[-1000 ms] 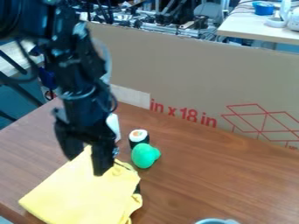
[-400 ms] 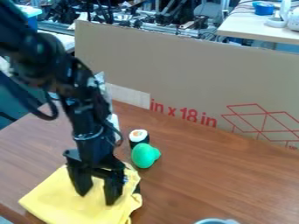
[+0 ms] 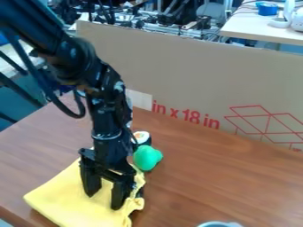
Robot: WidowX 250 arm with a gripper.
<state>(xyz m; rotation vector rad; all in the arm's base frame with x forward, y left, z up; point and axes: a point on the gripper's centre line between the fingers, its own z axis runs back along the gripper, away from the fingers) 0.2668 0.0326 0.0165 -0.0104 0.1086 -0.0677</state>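
Looking from the camera view at the gripper [image 3: 104, 200], directly above the cloth [image 3: 56, 199], nearer to the cloth's right side than to its left corner. No sideways gap between gripper and cloth, and apparently none down. Spread fingers, pointing down, with yellow fabric visible between them; apparently touching the cloth at the tips, but cannot tell for certain. Set in a line slanting toward the cloth's lower right, so roughly across its upper-left edge. Cannot tell the cloth's long axis, with its near part cut off by the bottom edge of the view.

Just past the cloth's upper-right corner, see the green toy [image 3: 147, 158], and behind that, the sushi [image 3: 141, 137]. At the cloth's right edge, note a dark thing [image 3: 139, 192], partly covered. Well to the cloth's right, see the cup [image 3: 219, 224].
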